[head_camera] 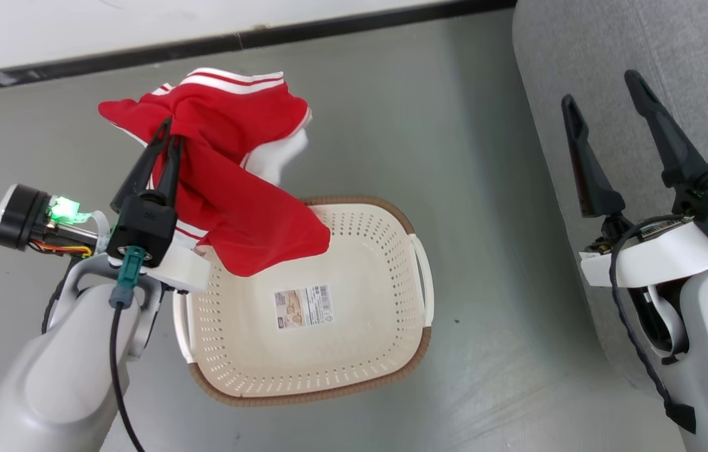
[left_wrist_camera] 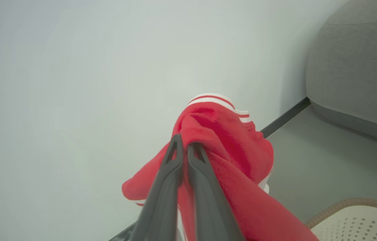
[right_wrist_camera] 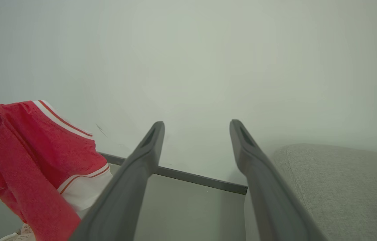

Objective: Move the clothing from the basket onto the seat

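So the left pincer is clamped tight on a bunched fold of the red clothing and holds it up in the air. The cloth's long axis runs from the tips down and to the right, at an angle to the fingers. Its loose tail dangles over the rim of the laundry basket, just below and right of that pincer. The grey seat is well off to that pincer's right, across the basket and a strip of bare floor. The right pincer is spread wide with nothing in it, hovering at the seat's rounded edge. It's way nearer, but the left one has the load. I'd guess a swing to the right, kept high so the tail clears the basket handle. Looks like plenty of room that way.
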Controlling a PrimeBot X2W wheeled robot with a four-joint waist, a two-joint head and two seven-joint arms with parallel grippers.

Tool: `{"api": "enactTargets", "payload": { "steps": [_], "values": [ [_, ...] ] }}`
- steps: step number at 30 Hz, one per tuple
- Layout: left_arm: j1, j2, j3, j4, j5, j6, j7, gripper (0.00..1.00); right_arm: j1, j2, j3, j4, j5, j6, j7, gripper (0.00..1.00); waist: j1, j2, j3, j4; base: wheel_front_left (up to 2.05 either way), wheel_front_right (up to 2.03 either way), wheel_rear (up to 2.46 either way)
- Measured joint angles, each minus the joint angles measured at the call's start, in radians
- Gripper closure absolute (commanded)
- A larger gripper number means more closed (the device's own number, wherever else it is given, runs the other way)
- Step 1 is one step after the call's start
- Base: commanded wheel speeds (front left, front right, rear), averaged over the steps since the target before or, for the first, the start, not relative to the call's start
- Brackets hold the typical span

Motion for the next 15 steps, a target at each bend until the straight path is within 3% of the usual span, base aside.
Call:
{"api": "enactTargets", "payload": {
  "steps": [15],
  "values": [
    [0.002, 0.038, 0.01, -0.144, -0.012, -0.028, -0.002, 1.0, 0.055, -0.079, 0.134, 0.075, 0.064, 0.0, 0.0, 0.0, 0.0, 0.0, -0.154, 0.044, 0.0, 0.0, 0.0]
  ]
}}
